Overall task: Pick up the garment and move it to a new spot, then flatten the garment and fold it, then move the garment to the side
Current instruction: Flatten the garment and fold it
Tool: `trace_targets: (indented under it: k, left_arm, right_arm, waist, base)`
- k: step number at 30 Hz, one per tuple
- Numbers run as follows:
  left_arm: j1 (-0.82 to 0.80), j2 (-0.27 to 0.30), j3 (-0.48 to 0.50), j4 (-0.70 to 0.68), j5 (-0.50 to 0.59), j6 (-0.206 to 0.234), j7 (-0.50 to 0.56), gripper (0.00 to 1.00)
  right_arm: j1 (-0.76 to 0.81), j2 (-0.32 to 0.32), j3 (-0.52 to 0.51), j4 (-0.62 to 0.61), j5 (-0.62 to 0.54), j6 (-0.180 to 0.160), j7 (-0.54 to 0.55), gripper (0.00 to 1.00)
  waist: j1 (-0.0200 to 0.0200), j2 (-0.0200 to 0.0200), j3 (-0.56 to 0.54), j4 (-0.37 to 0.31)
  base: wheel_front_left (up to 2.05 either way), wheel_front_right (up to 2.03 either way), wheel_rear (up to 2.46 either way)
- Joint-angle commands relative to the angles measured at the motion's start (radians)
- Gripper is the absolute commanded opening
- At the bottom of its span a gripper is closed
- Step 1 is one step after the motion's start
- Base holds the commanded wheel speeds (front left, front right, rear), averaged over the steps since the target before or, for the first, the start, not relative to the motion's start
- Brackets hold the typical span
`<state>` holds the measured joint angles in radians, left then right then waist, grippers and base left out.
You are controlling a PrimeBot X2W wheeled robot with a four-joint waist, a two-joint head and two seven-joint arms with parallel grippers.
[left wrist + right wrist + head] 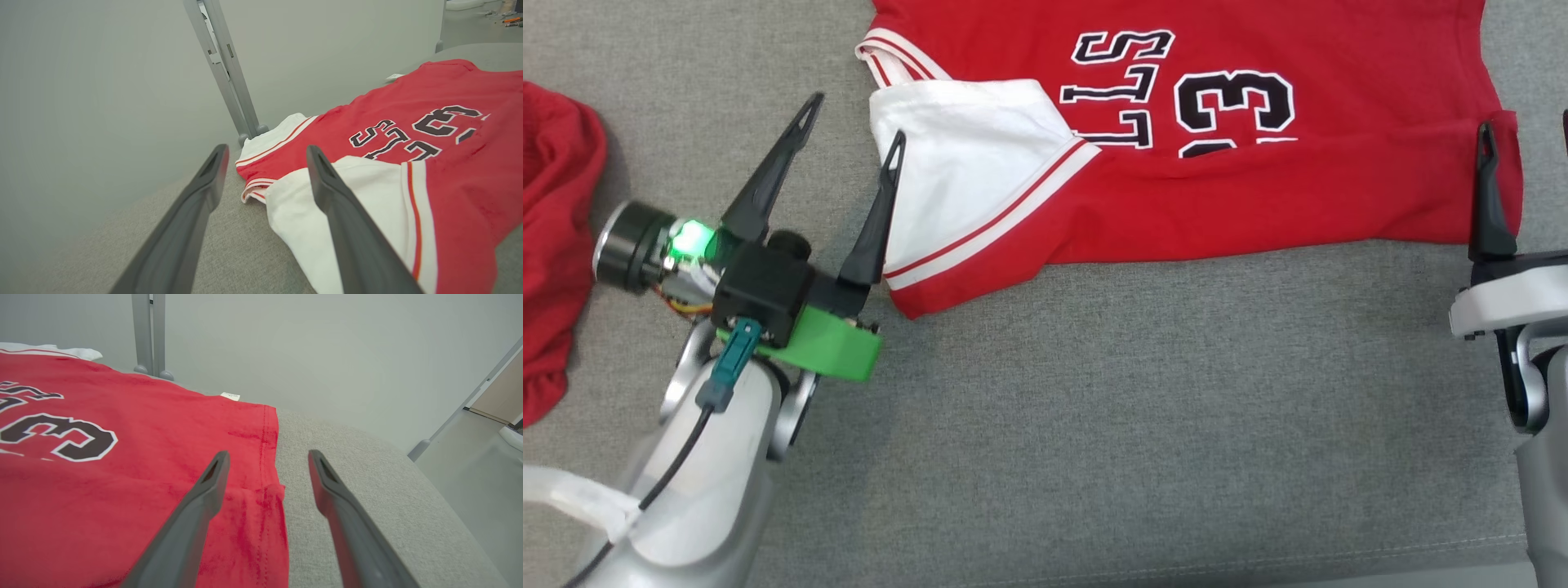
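Red white-sleeved fabric jersey [1258, 204] looked mid-fold | left gripper [854, 118] at its nine o'clock, right gripper [1525, 131] at three, jaws spread, empty | next needed: edge pinches

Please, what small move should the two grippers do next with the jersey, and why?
Probably lower both and close on the cloth. The left gripper, jaws open, straddles the edge of the white sleeve of the red basketball jersey; the right gripper, jaws open, straddles its red hem. Neither holds anything yet.
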<state>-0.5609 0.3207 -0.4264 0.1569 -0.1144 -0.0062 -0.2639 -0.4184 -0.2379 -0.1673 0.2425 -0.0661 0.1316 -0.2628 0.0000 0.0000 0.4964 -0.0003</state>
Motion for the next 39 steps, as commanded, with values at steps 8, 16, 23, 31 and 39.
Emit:
trace_targets:
  k: [8,16,23,31,39]
  left_arm:
    - [0.257,-0.063,0.064,-0.011,-0.168,-0.024,0.000,1.00]
    - [0.297,-0.122,0.057,0.114,-0.249,-0.048,0.027,1.00]
    - [0.261,-0.125,0.048,0.190,-0.268,-0.059,0.067,0.44]
    - [0.274,-0.088,0.035,0.177,-0.243,-0.061,0.050,0.00]
    - [0.278,-0.056,0.024,0.115,-0.218,-0.046,0.060,0.00]
  right_arm:
    - [0.119,0.019,-0.032,-0.069,0.014,-0.002,-0.003,1.00]
    - [0.128,0.034,-0.005,-0.057,0.023,-0.002,-0.003,1.00]
    - [0.115,0.024,0.014,-0.049,0.036,-0.002,-0.003,1.00]
    - [0.090,0.001,0.077,0.098,0.150,-0.002,-0.003,1.00]
    - [0.015,-0.036,0.106,0.281,0.276,-0.002,-0.003,1.00]
  waist:
    - [0.0000,0.0000,-0.068,-0.005]
    - [0.0000,0.0000,-0.087,-0.030]
    - [0.0000,0.0000,-0.073,-0.049]
    - [0.0000,0.0000,-0.075,-0.043]
    - [0.0000,0.0000,-0.070,-0.021]
  base:
    - [0.00,0.00,0.00]
    - [0.00,0.00,0.00]
    - [0.00,0.00,0.00]
    - [0.00,0.00,0.00]
    - [0.00,0.00,0.00]
